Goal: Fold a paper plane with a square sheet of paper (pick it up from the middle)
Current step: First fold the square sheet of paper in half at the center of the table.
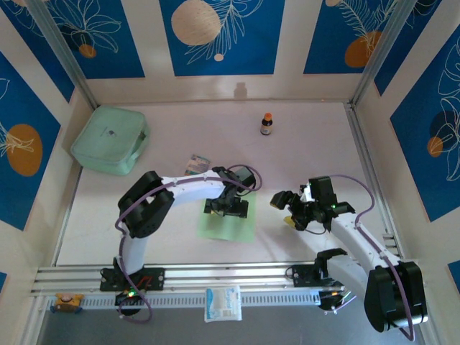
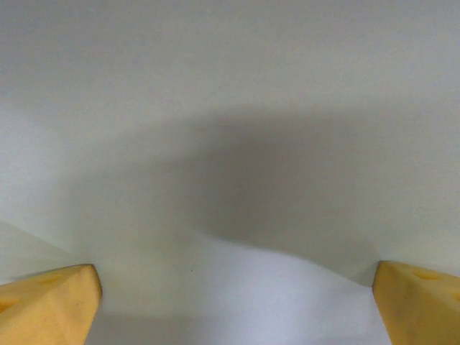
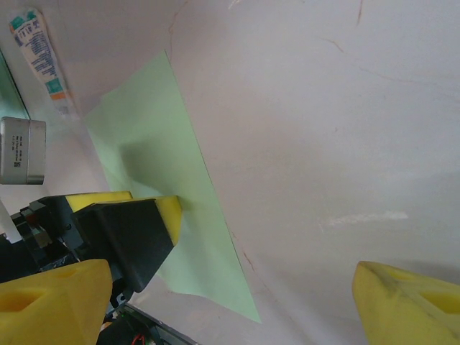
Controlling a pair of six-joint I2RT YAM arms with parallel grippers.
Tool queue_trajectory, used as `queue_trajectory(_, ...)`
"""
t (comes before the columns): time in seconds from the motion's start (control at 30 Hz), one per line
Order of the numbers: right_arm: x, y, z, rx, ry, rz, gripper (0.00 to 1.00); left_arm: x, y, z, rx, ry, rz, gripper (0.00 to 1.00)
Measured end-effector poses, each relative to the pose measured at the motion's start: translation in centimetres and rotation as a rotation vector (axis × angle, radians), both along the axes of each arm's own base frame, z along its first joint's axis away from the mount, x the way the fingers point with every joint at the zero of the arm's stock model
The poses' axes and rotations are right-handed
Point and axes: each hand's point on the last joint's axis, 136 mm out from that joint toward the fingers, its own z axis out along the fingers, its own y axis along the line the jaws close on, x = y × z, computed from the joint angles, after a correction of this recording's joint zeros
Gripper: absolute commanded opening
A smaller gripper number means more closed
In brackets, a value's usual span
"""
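1. The biggest risk lay with the square sheet of paper (image 1: 228,221), which lay flat on the tabletop (image 1: 316,144) at the centre of the top view. It was thin, so if my left claw (image 1: 228,206) closed without raising a ridge, I judged the fingers would slide over it and lift nothing.
2. Next, a pinch away from the middle could have creased the sheet or dragged it askew, spoiling the square for folding. My left claw sat over the sheet's upper half, not clearly over its centre.
3. A smaller risk was that a dragged sheet could skid towards the striped packet (image 3: 39,50), which lay near its upper left in the top view.
4. My left claw stood wide apart and held nothing. Its yellow fingertips (image 2: 47,305) sat at the lower corners of the left wrist view, low over the paper, and I could not tell whether they touched it.
5. My right claw (image 1: 287,210) also stood wide apart and empty, to the right of the sheet and clear of it.
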Motion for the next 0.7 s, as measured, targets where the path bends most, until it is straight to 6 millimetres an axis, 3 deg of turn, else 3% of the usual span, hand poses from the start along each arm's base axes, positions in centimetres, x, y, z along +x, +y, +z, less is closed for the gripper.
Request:
queue_trajectory(0.33, -0.03, -0.01, 0.1, 0.001, -0.004, 0.0, 0.88, 0.0, 0.16, 0.06, 0.002, -0.005, 0.0, 0.9)
queue_trajectory(0.7, 0.06, -0.07, 0.54, 0.004, -0.019, -0.011, 0.87, 0.11, 0.18, 0.34, -0.029, -0.034, 0.004, 0.63)
